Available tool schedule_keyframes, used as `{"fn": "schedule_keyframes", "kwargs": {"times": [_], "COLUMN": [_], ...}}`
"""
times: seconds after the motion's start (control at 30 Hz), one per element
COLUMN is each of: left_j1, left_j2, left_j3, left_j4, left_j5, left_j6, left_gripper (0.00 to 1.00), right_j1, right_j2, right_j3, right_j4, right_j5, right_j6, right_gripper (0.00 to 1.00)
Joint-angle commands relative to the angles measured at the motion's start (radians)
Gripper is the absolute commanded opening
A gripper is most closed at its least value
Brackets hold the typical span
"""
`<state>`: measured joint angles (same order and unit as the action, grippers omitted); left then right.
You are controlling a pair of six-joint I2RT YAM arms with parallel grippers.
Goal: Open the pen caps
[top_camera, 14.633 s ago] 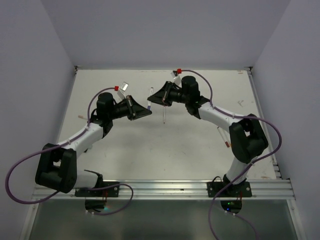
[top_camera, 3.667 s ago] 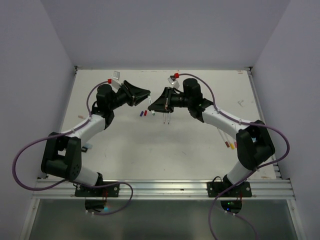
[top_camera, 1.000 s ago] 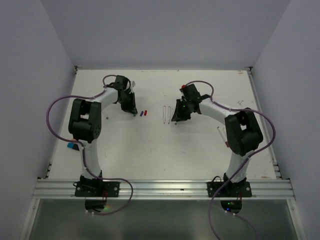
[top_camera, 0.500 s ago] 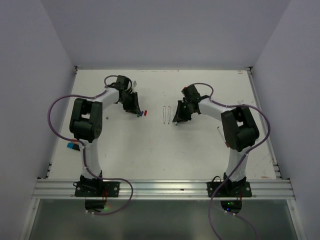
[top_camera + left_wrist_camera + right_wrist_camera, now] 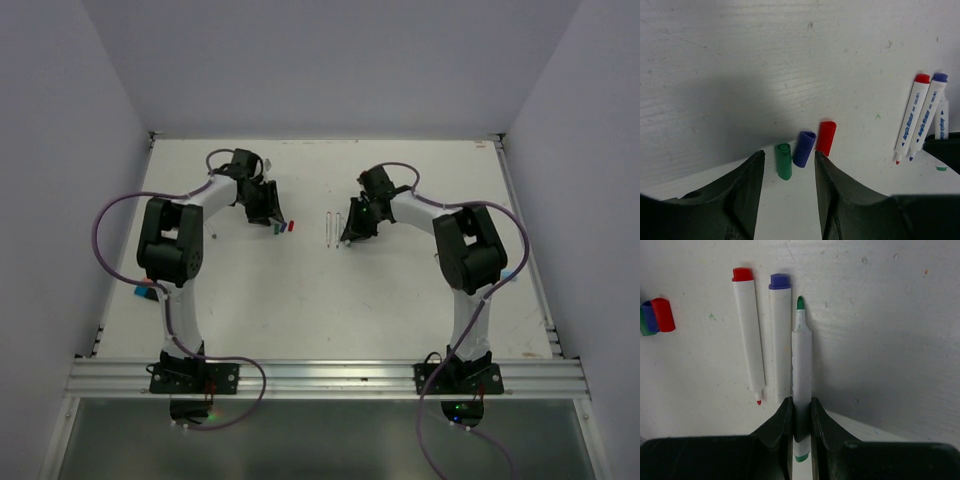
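Three pen caps lie side by side on the white table: green [image 5: 784, 161], blue [image 5: 804, 148] and red [image 5: 826, 138]. In the top view they are small specks, green [image 5: 275, 229], blue and red [image 5: 291, 226]. My left gripper [image 5: 789, 154] [image 5: 268, 212] is low over them and open, with the green cap lying loose between its fingers. My right gripper [image 5: 801, 402] [image 5: 349, 229] is shut on an uncapped green pen [image 5: 801, 360], its tip pointing away. An uncapped red pen [image 5: 749, 330] and a blue pen [image 5: 780, 335] lie just left of it.
The two loose pens [image 5: 333, 228] lie between the arms, about a hand's width right of the caps. A small blue object [image 5: 140, 292] sits by the left wall. Grey walls close the table [image 5: 320, 290] at the back and both sides.
My left gripper has opened and let go of the green cap, which now lies beside the blue and red caps. My right gripper has shifted slightly left, still holding the green pen.
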<state>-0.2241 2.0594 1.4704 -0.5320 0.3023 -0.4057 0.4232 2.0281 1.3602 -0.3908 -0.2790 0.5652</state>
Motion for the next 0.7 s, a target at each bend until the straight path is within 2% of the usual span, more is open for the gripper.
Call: {"fn": "schedule_keyframes", "kwargs": {"times": [0.0,0.1,0.3,0.47,0.5,0.67], "left_j1": [-0.003,-0.001,0.0,0.006,0.011,0.029], "left_j2": [-0.12,-0.171,-0.223,-0.249,-0.257,-0.298], "left_j3": [-0.028,-0.065,-0.087,-0.102,-0.102,-0.119], "left_j4": [0.038,0.044,0.037,0.026,0.02,-0.028], "left_j5": [-0.043,-0.057,-0.046,-0.08,-0.098,-0.175], "left_j6": [-0.031,-0.054,-0.082,-0.116,-0.131,-0.175], "left_gripper": [0.5,0.52,0.53,0.56,0.59,0.59], "right_j1": [-0.004,-0.004,-0.004,-0.004,-0.004,-0.009], "right_j2": [0.02,0.02,0.004,-0.002,-0.005,-0.054], "right_j3": [0.051,0.051,0.01,-0.013,-0.013,-0.001], "right_j4": [-0.013,-0.019,-0.013,0.018,0.017,-0.002], "right_j5": [0.001,0.017,0.031,0.02,0.023,0.023], "right_j6": [-0.018,-0.019,-0.025,-0.027,-0.031,-0.06], "right_gripper": [0.13,0.19,0.38,0.42,0.43,0.43]}}
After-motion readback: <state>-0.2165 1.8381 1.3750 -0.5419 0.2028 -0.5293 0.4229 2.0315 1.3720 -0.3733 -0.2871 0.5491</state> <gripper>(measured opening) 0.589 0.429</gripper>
